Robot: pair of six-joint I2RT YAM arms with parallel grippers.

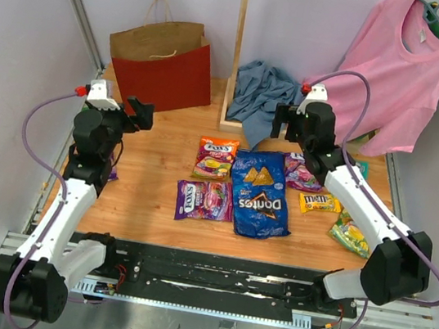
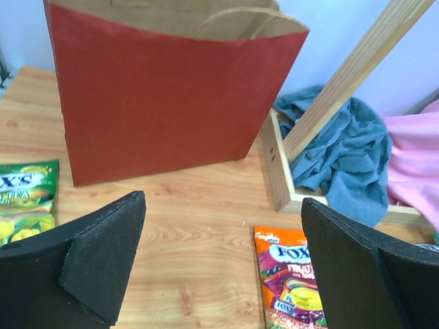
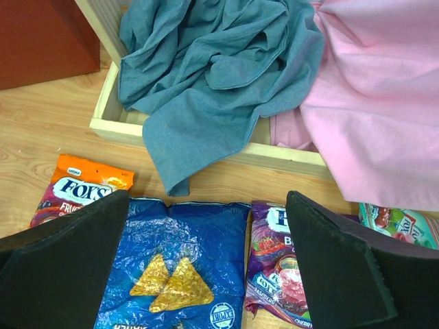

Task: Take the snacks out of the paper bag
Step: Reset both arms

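1. Nearest the arm bases, mid-counter: blue Doritos bag, lying flat.
2. Just left of the Doritos bag: purple Fox's packet. To its right: yellow packet, with the green packet further right.
3. At its far-left corner: red-orange Fox's packet. At its far-right corner: second purple packet.
4. Right gripper hovers over its far edge, jaws wide apart, empty.
5. Left gripper well left of it, jaws wide apart, empty, facing the paper bag.
6. Paper bag stands upright, far-left of the Doritos bag and well apart. All visible snacks lie outside it.
7. Directly beyond the Doritos bag: blue cloth in a wooden frame.
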